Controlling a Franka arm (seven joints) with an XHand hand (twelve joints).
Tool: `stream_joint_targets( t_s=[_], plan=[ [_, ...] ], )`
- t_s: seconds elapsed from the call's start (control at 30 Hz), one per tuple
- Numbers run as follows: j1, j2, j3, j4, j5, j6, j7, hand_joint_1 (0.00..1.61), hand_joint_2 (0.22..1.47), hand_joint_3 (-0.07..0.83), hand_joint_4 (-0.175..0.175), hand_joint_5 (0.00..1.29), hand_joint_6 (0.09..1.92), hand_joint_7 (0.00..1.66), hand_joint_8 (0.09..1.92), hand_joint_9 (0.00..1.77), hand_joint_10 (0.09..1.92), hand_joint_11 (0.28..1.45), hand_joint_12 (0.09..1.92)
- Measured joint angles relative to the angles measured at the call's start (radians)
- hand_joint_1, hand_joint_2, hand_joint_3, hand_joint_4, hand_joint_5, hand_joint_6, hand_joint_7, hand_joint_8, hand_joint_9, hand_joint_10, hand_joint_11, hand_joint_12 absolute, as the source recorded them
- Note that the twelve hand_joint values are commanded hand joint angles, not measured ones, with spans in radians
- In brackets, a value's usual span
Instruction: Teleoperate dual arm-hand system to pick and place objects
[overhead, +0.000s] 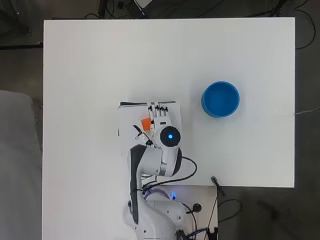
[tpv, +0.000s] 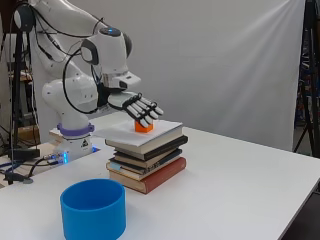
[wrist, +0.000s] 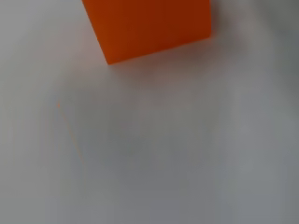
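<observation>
A small orange block (tpv: 144, 127) rests on the white cover of the top book of a stack of books (tpv: 150, 161). In the overhead view the orange block (overhead: 145, 123) peeks out just left of the hand (overhead: 160, 116). In the side view the hand (tpv: 138, 106) hovers just above the block, palm down, fingers side by side and bent down, open and holding nothing. The wrist view shows the orange block (wrist: 147, 28) very close on the white cover, cut off by the frame edge. A blue round bowl (overhead: 220, 99) stands on the table to the right of the books.
The white table (overhead: 90, 75) extends around the book stack (overhead: 127, 135). In the side view the blue bowl (tpv: 93, 208) stands nearest the camera, in front of the books. Cables and the arm's base (overhead: 160, 210) sit at the table's near edge.
</observation>
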Motion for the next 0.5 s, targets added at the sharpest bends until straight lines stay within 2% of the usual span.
stream_joint_targets(
  t_s=[0.03, 0.07, 0.1, 0.13, 0.17, 0.2, 0.23, 0.27, 0.33, 0.5],
  plan=[
    [0.001, 0.007, 0.0, -0.001, 0.001, -0.002, -0.004, 0.15, 0.98, 0.002, 0.054, 0.26, 0.09, 0.32, 0.09, 0.45, 0.09, 0.5, 0.09],
    [0.002, 0.015, -0.001, -0.001, 0.002, -0.002, -0.007, 0.22, 1.02, 0.003, 0.07, 0.37, 0.09, 0.44, 0.09, 0.55, 0.09, 0.55, 0.09],
    [0.003, 0.026, -0.005, 0.0, 0.007, -0.001, -0.015, 0.37, 1.08, 0.016, 0.087, 0.48, 0.09, 0.57, 0.09, 0.68, 0.09, 0.62, 0.09],
    [0.005, 0.039, -0.013, 0.001, 0.013, -0.001, -0.03, 0.68, 1.15, 0.012, 0.007, 0.55, 0.51, 0.69, 0.52, 0.88, 0.16, 0.73, 0.09],
    [0.006, 0.051, -0.024, 0.002, 0.021, 0.0, -0.053, 0.92, 1.19, 0.014, -0.056, 0.62, 0.83, 0.76, 0.95, 0.96, 0.64, 0.77, 0.42],
    [0.007, 0.059, -0.037, 0.002, 0.03, 0.002, -0.082, 0.97, 1.2, 0.01, 0.018, 0.71, 1.03, 0.85, 1.35, 1.07, 1.17, 0.82, 0.94],
    [0.007, 0.06, -0.05, 0.001, 0.042, 0.009, -0.116, 0.97, 1.2, 0.006, 0.086, 0.76, 1.14, 0.95, 1.63, 1.21, 1.53, 0.89, 1.33],
    [0.006, 0.055, -0.059, -0.005, 0.054, 0.015, -0.151, 0.96, 1.2, 0.004, 0.13, 0.79, 1.2, 1.02, 1.79, 1.3, 1.73, 0.93, 1.56],
    [0.003, 0.019, -0.066, -0.011, 0.076, 0.019, -0.209, 0.95, 1.2, 0.002, 0.165, 0.8, 1.24, 1.06, 1.91, 1.35, 1.88, 0.96, 1.76],
    [-0.001, -0.131, -0.051, 0.035, 0.097, -0.022, -0.243, 0.94, 1.21, 0.001, 0.175, 0.79, 1.27, 1.09, 1.92, 1.39, 1.92, 1.01, 1.87]
  ],
)
